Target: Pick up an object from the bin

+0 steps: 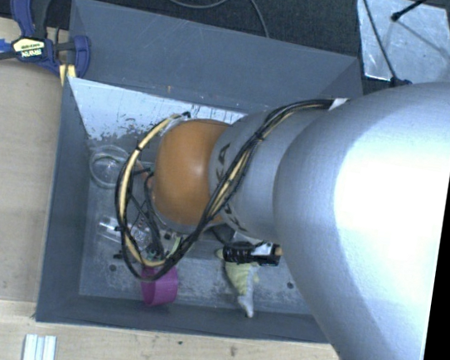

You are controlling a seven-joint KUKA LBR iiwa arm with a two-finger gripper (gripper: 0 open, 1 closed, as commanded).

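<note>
Wrist (185,169) low in the bin (65,193), jaws hidden, so their state cannot be told; purple piece (159,289) at the floor's lower edge, probably light stiff plastic, best pinched across its sides.

Light falls from above and is strongest on the silver arm (373,197), whose broad curve at the right of the bin (65,210) glares almost white. Inside the bin the far wall catches a pale bright band, while the floor beneath the orange cover (183,169) lies in soft shadow.
</note>
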